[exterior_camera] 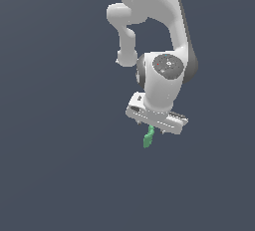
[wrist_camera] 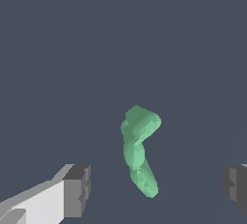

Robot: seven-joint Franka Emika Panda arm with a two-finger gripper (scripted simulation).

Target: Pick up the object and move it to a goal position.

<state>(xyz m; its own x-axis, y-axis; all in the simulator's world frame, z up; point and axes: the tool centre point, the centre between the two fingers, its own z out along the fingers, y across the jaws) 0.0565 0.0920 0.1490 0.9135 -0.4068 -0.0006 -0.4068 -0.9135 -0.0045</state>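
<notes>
— Jaws?
— Spread wide on the gripper (wrist_camera: 154, 189), one dark pad (wrist_camera: 77, 189) to each side, gripping nothing.
— And the object (wrist_camera: 140, 148)?
— Lying between the two pads, touching neither. Green, bent, ridged lengthwise.
— From the exterior view?
— Poking out just under the white gripper (exterior_camera: 155, 125), green object (exterior_camera: 148, 138) against plain dark ground (exterior_camera: 60, 165).
</notes>
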